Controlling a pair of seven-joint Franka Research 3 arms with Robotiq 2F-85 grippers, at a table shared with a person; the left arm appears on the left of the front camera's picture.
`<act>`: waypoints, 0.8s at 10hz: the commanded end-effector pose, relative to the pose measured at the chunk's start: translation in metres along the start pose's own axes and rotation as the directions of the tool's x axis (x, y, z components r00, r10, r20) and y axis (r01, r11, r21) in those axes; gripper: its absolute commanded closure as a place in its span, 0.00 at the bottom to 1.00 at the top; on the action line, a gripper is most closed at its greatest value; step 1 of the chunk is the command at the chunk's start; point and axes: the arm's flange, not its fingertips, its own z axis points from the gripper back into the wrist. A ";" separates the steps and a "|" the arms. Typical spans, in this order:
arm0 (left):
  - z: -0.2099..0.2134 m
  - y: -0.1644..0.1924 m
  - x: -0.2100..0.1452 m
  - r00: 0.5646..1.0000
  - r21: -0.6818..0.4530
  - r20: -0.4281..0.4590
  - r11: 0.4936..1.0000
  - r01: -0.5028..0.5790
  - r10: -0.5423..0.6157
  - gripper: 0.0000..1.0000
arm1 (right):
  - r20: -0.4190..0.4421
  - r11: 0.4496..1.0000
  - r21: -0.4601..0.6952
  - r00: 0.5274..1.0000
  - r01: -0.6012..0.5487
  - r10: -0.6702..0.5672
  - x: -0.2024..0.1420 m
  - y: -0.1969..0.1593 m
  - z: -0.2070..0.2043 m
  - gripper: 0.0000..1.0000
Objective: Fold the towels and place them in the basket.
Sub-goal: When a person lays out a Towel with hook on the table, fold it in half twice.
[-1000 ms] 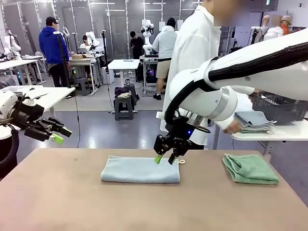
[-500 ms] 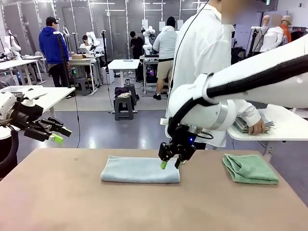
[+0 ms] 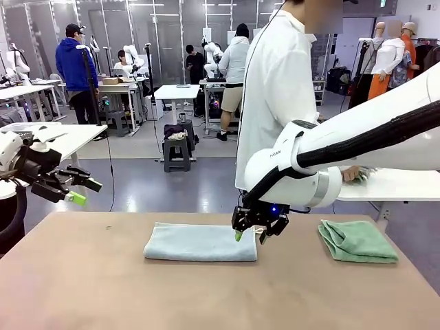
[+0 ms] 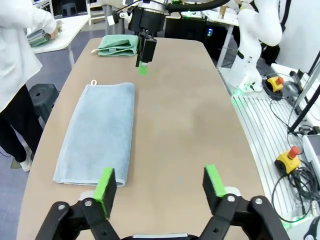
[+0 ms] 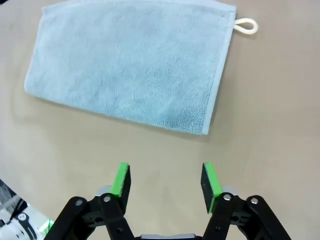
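While your right gripper (image 5: 165, 181) hangs with jaws apart and empty just beside the short end of the folded blue-grey towel (image 3: 200, 242) in the middle of the table (image 3: 103, 289), your left gripper (image 4: 159, 182) hovers at the left end, jaws wide and empty, and the green towel (image 3: 357, 240) lies folded to the right.
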 end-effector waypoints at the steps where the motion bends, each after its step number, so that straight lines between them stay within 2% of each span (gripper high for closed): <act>1: 0.001 0.002 -0.003 0.999 0.033 0.028 0.999 0.030 -0.031 0.00 | 0.035 0.999 -0.019 0.999 0.039 -0.038 -0.005 0.004 -0.001 0.00; 2: 0.000 0.001 -0.002 1.000 0.034 0.001 0.999 0.024 -0.024 0.00 | 0.048 0.998 -0.041 0.998 0.045 -0.043 -0.004 0.005 -0.001 0.00; 3: 0.001 0.000 0.000 1.000 0.004 0.005 1.000 0.001 -0.001 0.00 | 0.008 1.000 0.000 1.000 0.014 -0.014 0.000 -0.001 0.000 0.00; 8: 0.001 0.000 0.000 1.000 0.004 0.005 1.000 0.001 -0.001 0.00 | 0.023 1.000 -0.009 0.999 0.028 -0.028 0.005 -0.005 -0.005 0.00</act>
